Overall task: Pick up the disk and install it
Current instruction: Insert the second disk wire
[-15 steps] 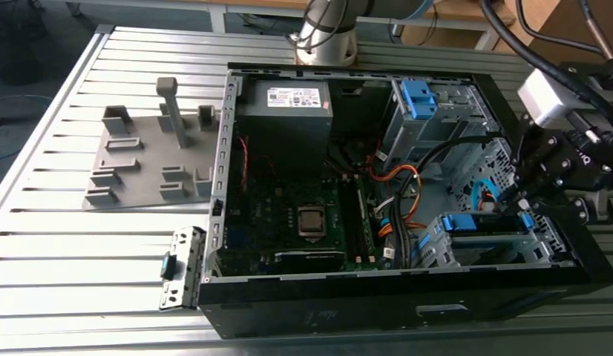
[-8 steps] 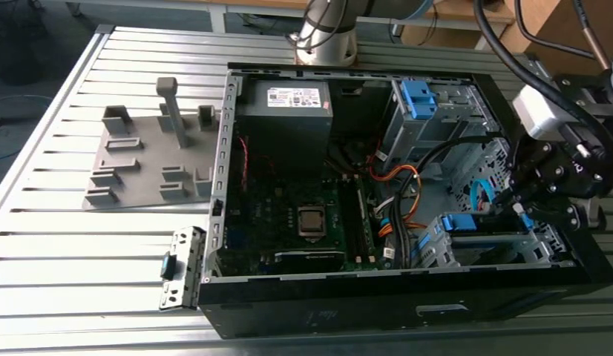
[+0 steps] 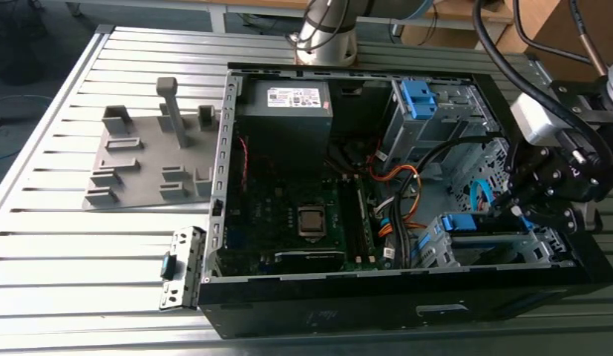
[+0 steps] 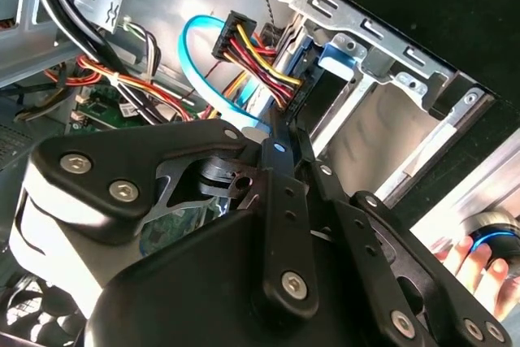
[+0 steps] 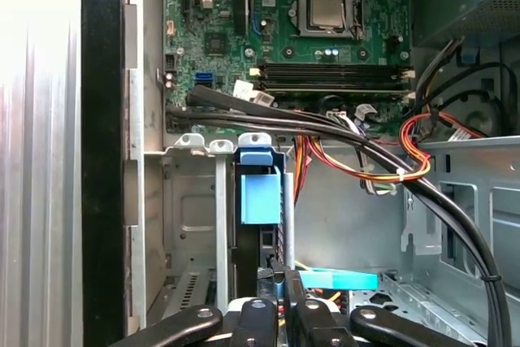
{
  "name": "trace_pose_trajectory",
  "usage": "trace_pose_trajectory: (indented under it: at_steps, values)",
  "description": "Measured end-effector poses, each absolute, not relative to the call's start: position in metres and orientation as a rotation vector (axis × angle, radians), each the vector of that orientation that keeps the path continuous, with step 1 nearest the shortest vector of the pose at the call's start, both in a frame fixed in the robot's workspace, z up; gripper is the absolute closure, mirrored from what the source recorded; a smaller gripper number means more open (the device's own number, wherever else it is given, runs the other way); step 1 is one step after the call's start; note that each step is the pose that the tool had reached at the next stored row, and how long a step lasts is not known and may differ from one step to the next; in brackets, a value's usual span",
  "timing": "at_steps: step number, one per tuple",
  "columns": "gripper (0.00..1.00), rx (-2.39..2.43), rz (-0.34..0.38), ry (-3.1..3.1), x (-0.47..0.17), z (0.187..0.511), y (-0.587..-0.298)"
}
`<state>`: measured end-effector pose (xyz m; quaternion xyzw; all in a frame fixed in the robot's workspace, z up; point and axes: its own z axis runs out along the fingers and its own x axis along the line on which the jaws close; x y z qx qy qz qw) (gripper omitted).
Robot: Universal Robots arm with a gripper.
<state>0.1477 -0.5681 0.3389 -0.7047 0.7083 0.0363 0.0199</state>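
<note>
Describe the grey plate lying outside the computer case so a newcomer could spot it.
Start at the open black computer case on the slatted metal table. On the exterior view's left of it lies a flat grey plate. Unlike the small metal bracket nearby, it carries raised blocks and a tall post.

My claw (image 3: pixel 525 211) hangs inside the open computer case (image 3: pixel 317 311), at the exterior view's right, near a blue bracket (image 3: pixel 457 222). The case sits on the slatted table (image 3: pixel 89 252), beside a grey fixture (image 3: pixel 153 159).

There was one open computer case (image 3: pixel 386 185), one grey fixture plate (image 3: pixel 138 163), one gripper (image 3: pixel 529 204), one loose metal bracket (image 3: pixel 182 267) and one hand (image 4: pixel 479 270).
</note>
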Motion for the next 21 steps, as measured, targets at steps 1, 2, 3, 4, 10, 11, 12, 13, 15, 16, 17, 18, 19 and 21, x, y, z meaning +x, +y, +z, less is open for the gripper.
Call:
trace_pose_trajectory:
  at_steps: [1, 2, 3, 4, 10, 11, 12, 13, 15, 16, 17, 18, 19, 21]
  values:
    - [0.84, -2.186, 0.113, 2.197, 0.1479, 0.3385, -0.5681]
    - [0.84, -2.186, 0.113, 2.197, 0.1479, 0.3381, -0.5681]
    - [0.84, -2.186, 0.114, 2.197, 0.1480, 0.3376, -0.5682]
    - [0.84, -2.185, 0.114, 2.197, 0.1482, 0.3371, -0.5682]
    - [0.84, -2.184, 0.118, 2.195, 0.1485, 0.3341, -0.5682]
    - [0.84, -2.183, 0.119, 2.194, 0.1485, 0.3334, -0.5682]
    - [0.84, -2.183, 0.120, 2.194, 0.1485, 0.3330, -0.5683]
    - [0.84, -2.182, 0.121, 2.193, 0.1485, 0.3325, -0.5685]
    - [0.84, -2.181, 0.123, 2.192, 0.1485, 0.3316, -0.5693]
    - [0.84, -2.181, 0.124, 2.192, 0.1485, 0.3314, -0.5701]
    - [0.84, -2.181, 0.124, 2.192, 0.1485, 0.3313, -0.5708]
    - [0.84, -2.181, 0.124, 2.192, 0.1485, 0.3311, -0.5715]
    - [0.84, -2.181, 0.123, 2.192, 0.1485, 0.3308, -0.5719]
    - [0.84, -2.181, 0.123, 2.192, 0.1485, 0.3302, -0.5724]
